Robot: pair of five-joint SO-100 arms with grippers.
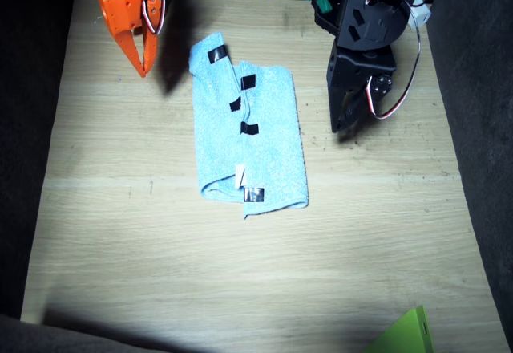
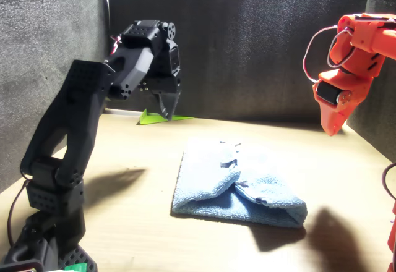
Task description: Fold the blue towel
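1. Your blue towel [image 1: 250, 146] lies folded on the wooden table [image 1: 120, 233], near the middle of the fixed view and a little toward 12 o'clock. In the front view the blue towel [image 2: 238, 188] shows as a flat, layered bundle with a rounded fold on its near edge.
2. Black tape marks [image 1: 249, 82] run down the towel's upper layer, with another at its 6 o'clock edge beside a small white tag [image 1: 240, 178].
3. Your right gripper [image 1: 143, 58], the orange one, hangs at about 10 o'clock from the towel, apart from it. Its jaws are drawn together to a point and hold nothing. In the front view the right gripper [image 2: 332, 123] hovers above the table.
4. Your left gripper [image 1: 346, 120], the black one, sits at about 2 o'clock from the towel, just off its edge and not touching it. In the front view the left gripper [image 2: 167, 108] points down, clear of the table, and nothing is in it; I cannot tell from either view whether its jaws are parted or closed.
5. A bright green flat piece [image 1: 405, 335] shows at about 5 o'clock in the fixed view, well apart from the towel.
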